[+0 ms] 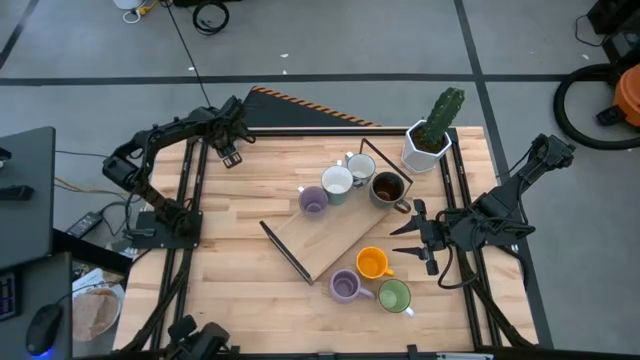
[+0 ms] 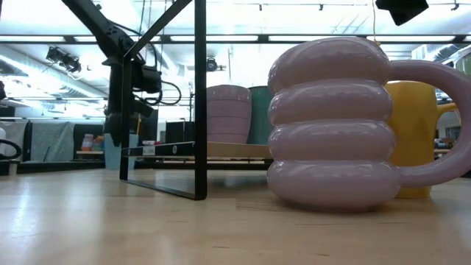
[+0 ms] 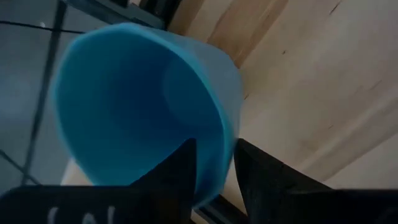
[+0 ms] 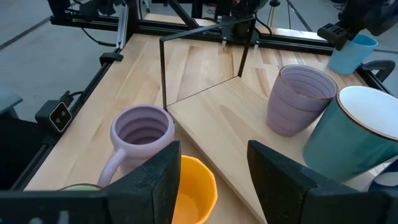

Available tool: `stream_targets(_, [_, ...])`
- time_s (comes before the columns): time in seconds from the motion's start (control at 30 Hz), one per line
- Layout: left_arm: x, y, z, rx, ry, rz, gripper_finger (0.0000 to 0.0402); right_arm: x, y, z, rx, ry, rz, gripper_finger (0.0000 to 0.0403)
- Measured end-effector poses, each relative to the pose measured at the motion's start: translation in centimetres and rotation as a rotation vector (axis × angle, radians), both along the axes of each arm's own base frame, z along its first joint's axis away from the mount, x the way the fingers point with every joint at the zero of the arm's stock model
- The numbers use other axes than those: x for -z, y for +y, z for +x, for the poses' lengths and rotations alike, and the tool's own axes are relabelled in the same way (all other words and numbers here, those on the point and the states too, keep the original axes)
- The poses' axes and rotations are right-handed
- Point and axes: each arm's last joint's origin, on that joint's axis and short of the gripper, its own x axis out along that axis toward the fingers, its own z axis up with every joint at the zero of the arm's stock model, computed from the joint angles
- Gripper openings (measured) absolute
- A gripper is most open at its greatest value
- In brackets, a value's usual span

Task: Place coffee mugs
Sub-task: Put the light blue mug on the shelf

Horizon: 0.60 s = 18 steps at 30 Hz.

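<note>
My left gripper [image 1: 232, 152] is over the table's far left corner, shut on the bright blue mug [image 3: 143, 106], which also shows in the right wrist view as the blue mug [image 4: 352, 53]. My right gripper [image 1: 412, 236] hovers open near the table's right side, just beyond the orange mug [image 1: 372, 263], touching nothing. On the wooden board [image 1: 335, 235] stand a lavender mug [image 1: 313, 201], a white-rimmed mug [image 1: 337, 182], a steel-grey mug [image 1: 360, 167] and a dark brown mug [image 1: 388, 187]. A ribbed lavender mug [image 1: 345, 286] and a green mug [image 1: 393, 296] stand on the table near the orange one. My left gripper pinches the blue mug's wall at the rim [image 3: 219, 134], with one finger [image 3: 177, 171] inside the mug and the other finger [image 3: 261, 180] outside. The mug's opening faces the wrist camera. Whether its base rests on the table, I cannot tell.
A white faceted pot with a cactus [image 1: 430, 135] stands at the table's far right corner. A thin black wire frame [image 1: 285, 250] rises at the board's near left end, and another [image 1: 385, 160] at its far end. Bare wood lies to the table's left [image 1: 230, 260].
</note>
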Motion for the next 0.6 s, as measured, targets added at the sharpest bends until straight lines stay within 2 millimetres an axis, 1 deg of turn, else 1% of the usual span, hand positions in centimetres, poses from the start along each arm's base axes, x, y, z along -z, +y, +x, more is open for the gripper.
stream_targets(0.1, [0.0,0.2,-0.2,-0.014,-0.023,-0.008,0.0087,0.0,0.0,0.0,0.000,0.000,0.000,0.0191])
stream_targets(0.23, [0.1,-0.1,-0.2,-0.041,-0.025,-0.025,0.0026,0.0,0.0,0.0,0.000,0.000,0.000,0.0191])
stream_targets(0.33, [0.1,-0.5,0.1,-0.078,-0.048,-0.041,0.0024,0.0,0.0,0.0,0.000,0.000,0.000,0.0191])
stream_targets(0.43, [-0.2,-1.7,0.7,-0.120,-0.087,-0.097,0.0025,0.0,0.0,0.0,0.000,0.000,0.000,0.0191])
stream_targets(0.53, [-1.0,-3.5,2.2,-0.181,-0.151,-0.222,0.0025,0.0,0.0,0.0,0.000,0.000,0.000,0.0191])
stream_targets(0.6, [-1.9,-4.9,3.7,-0.192,-0.187,-0.293,0.0025,0.0,0.0,0.0,0.000,0.000,0.000,0.0191])
